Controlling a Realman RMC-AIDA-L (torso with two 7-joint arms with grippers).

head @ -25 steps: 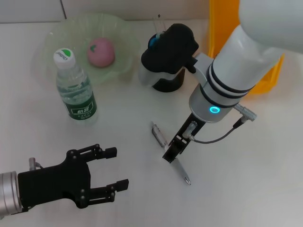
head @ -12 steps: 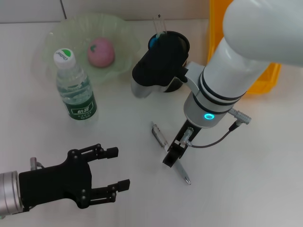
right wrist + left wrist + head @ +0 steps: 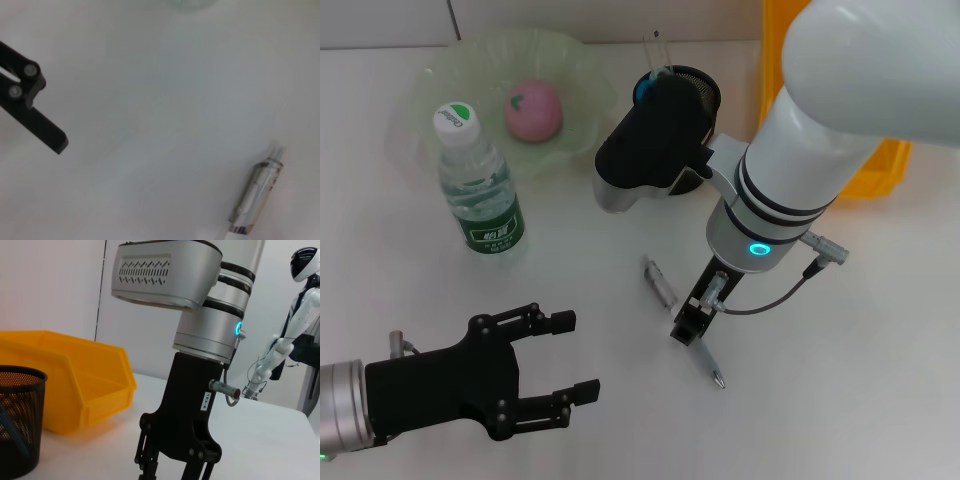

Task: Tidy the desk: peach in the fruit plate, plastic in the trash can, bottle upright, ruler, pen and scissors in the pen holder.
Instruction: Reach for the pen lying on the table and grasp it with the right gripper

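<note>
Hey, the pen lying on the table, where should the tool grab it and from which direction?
Probably mid-barrel, from straight above. The pen lies flat on the table, slanting away from the pen holder, so fingers should close across its narrow width. The right tool is already over its middle.

A white desk meets a pale wall, with a white humanoid figure standing behind.

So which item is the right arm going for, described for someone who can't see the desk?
Start from the black mesh pen holder at the back of the white desk, then come toward the robot. The pen lies flat there, under the right gripper. It is the only thin, silvery stick lying on the desk; the bottle stands upright, farther left.
</note>
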